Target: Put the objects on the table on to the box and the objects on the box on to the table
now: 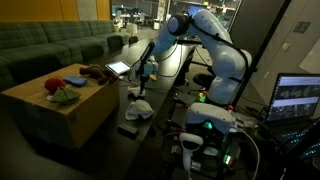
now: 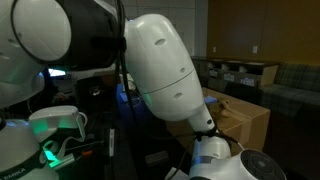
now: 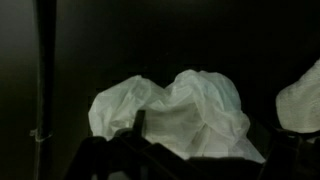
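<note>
Here gripper (image 1: 143,76) hangs above crumpled white plastic bag.

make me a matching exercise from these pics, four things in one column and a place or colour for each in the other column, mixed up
Things
1. white plastic bag
2. red and green soft objects
3. laptop
4. sofa

Places or colours
a. screen lit, at the edge of an exterior view
b. green, behind the cardboard box
c. below the gripper, off the cardboard box
d. on top of the cardboard box

Pairs: 1-c, 2-d, 3-a, 4-b
</note>
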Tool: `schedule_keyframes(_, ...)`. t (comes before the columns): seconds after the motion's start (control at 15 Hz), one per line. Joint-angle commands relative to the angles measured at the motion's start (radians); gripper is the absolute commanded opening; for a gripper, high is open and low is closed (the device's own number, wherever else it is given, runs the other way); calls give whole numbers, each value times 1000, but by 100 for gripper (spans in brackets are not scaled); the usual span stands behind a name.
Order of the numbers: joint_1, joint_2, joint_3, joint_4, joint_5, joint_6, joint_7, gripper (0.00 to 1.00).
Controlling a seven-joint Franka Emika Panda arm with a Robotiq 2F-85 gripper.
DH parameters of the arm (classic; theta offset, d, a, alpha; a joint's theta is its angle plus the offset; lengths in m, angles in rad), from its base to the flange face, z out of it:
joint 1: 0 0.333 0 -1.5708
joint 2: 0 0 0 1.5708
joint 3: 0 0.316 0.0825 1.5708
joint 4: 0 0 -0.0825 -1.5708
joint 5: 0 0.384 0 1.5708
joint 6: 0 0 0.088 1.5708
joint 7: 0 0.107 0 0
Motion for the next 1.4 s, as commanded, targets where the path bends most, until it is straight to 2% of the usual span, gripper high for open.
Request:
schedule_keyframes(0.0, 11, 74, -2, 77, -77, 20, 82, 100)
schedule_keyframes(0.2, 26, 113, -13, 107, -123, 33, 141, 100)
schedule_keyframes(0.27, 27, 121, -16, 113, -138, 35, 158, 97)
schedule_keyframes(0.33, 32, 129, -21, 119, -150, 45, 180, 74)
schedule_keyframes(0.47, 34, 129, -22, 118, -175, 48, 215, 70)
schedule_keyframes(0.67, 31, 98, -13, 87, -208, 36, 248, 45)
schedule_keyframes(0.93, 44, 26, -13, 12, -240, 0, 281, 16)
schedule_keyframes(1.2, 104, -86, -43, -122, -260, -43, 358, 8)
schedule_keyframes(1.27, 122, -116, -54, -158, -266, -41, 387, 12)
schedule_keyframes(1.33, 143, -148, -63, -199, -273, -22, 417, 12)
